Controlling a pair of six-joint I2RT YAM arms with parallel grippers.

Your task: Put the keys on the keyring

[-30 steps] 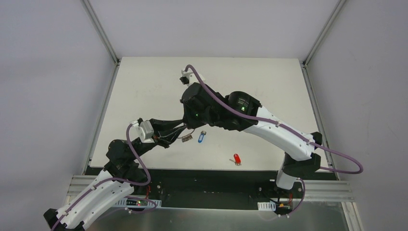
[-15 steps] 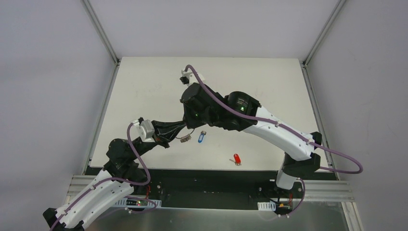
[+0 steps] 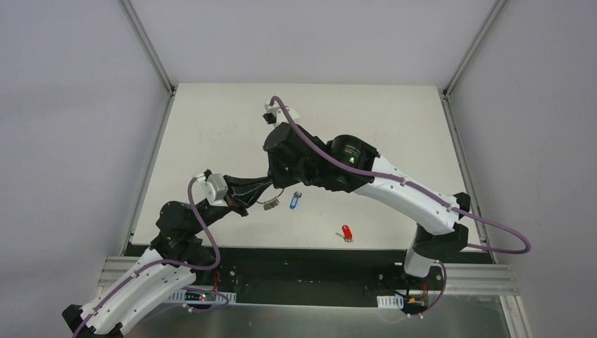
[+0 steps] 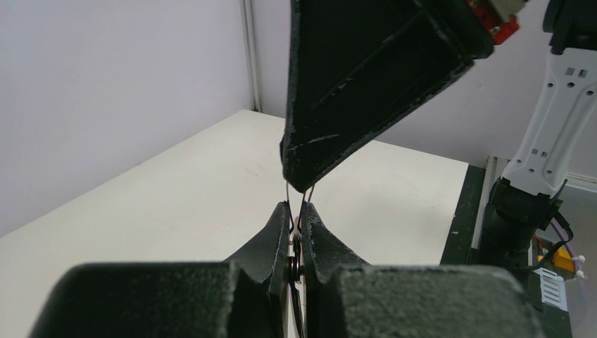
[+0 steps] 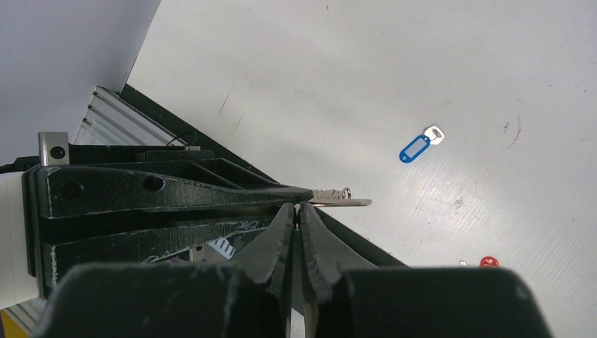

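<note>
The keyring (image 3: 269,205), a thin silver ring with a fan of small silver keys, hangs above the table's front left. My left gripper (image 3: 265,185) is shut on its wire (image 4: 288,193). My right gripper (image 3: 279,184) comes down from above and is shut on the same ring just over the left fingertips (image 4: 281,218). In the right wrist view the silver keys (image 5: 343,198) stick out past the left gripper (image 5: 306,193). The blue-headed key (image 3: 296,202) lies flat on the table just right of the ring. The red-headed key (image 3: 345,232) lies near the front edge.
The white table (image 3: 394,113) is walled by grey panels at the back and sides. A black strip and an aluminium rail (image 3: 310,278) run along the near edge by the arm bases.
My left gripper has closed on the keyring's wire. The ring's keys have shifted slightly left and down. The right arm has barely moved.
</note>
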